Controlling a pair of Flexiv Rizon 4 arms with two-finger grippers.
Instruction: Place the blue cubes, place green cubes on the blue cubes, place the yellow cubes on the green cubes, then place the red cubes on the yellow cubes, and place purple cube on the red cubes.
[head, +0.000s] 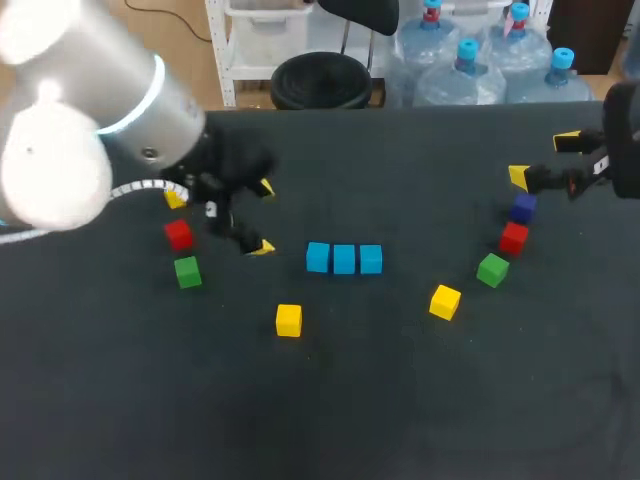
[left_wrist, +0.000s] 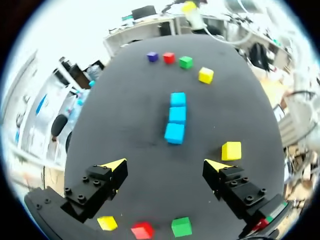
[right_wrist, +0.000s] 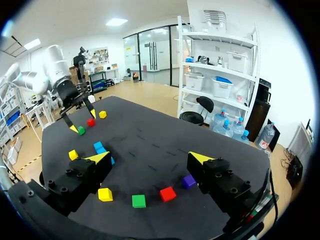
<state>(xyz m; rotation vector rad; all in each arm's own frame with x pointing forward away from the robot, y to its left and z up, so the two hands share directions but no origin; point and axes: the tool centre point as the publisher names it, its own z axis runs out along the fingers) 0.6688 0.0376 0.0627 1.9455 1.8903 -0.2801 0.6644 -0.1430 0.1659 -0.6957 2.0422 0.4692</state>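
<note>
Left pincer (head: 262, 217) hangs open and empty by the red cube (head: 178, 234), my arm (head: 90, 110) hiding most of a yellow cube (head: 176, 198); right pincer (head: 543, 158) gapes empty beside the purple cube (head: 523, 208). Three blue cubes (head: 344, 258) line mid-table, with bare tabletop (head: 330, 400) nearer me.

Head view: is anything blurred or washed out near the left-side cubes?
Head view: the left arm looms close, soft and overexposed, covering that corner; the red cube and green cube beside it show clearly. Left wrist view: fisheye curves the table; blue cubes crisp.
</note>
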